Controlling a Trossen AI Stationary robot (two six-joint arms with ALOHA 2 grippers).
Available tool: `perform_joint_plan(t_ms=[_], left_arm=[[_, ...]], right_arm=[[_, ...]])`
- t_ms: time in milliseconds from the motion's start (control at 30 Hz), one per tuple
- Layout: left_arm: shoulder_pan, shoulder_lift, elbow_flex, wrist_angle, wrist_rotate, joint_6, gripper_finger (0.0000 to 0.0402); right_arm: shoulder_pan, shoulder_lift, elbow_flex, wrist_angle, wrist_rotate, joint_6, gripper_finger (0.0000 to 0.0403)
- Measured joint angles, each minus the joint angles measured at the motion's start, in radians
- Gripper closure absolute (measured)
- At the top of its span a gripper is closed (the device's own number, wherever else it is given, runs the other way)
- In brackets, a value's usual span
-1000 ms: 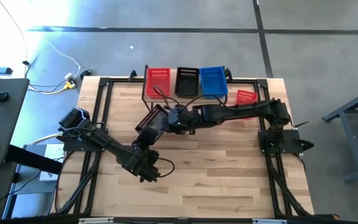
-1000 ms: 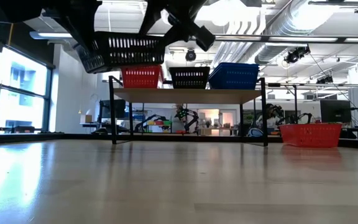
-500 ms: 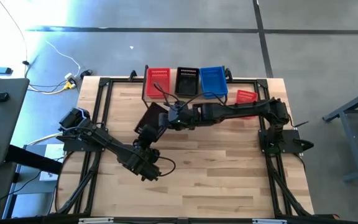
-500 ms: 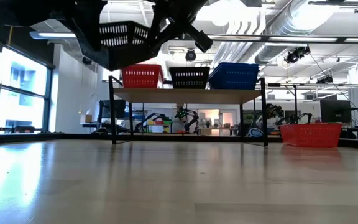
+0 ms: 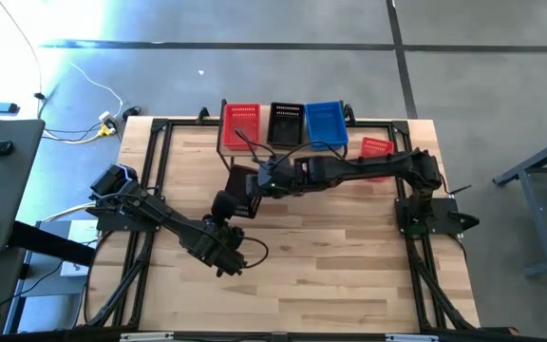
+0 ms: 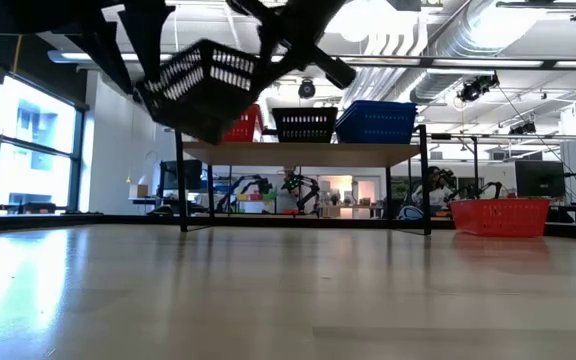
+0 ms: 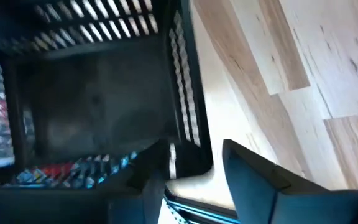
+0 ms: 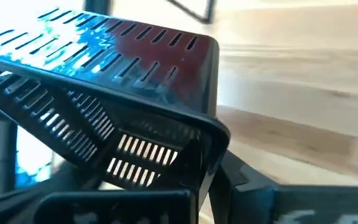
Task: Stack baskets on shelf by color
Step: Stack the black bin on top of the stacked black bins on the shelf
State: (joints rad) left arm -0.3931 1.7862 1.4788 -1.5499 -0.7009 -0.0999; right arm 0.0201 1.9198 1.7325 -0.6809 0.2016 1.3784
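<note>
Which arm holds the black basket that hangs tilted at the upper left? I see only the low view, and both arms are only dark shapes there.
Observer: The right gripper. In the right wrist view it is shut on a rim corner of the black basket.
Operator: And the left one?
Observer: The left gripper is open. In the left wrist view a corner of the basket lies between its fingers.
Operator: Is the basket above the shelf?
Observer: No. From above, it hangs over the table, short of the shelf, and nearest to the red basket that stands on the shelf.
</note>
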Motion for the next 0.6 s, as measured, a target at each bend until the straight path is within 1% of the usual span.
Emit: perform_joint_plan(t_ms=[100,200,433,600], left_arm=[[-0.001,-0.001,0.000,-0.009,0.018,-0.004,0.0237],[-0.005,-0.011,0.003,-0.020,0.017,-0.032,0.0230],[-0.008,-0.068,0.049,-0.021,0.042,-0.047,0.0235],[0.014,-0.106,0.090,-0.020,0.039,-0.044,0.0236]], right_arm=[[-0.008,0.000,0.000,-0.059,-0.002,-0.025,0.0402],[-0.008,-0.002,0.000,-0.097,-0.013,-0.058,0.0402],[-0.007,-0.044,0.000,-0.198,-0.015,-0.126,0.0402],[-0.007,-0.096,0.000,-0.242,-0.018,-0.157,0.0403]])
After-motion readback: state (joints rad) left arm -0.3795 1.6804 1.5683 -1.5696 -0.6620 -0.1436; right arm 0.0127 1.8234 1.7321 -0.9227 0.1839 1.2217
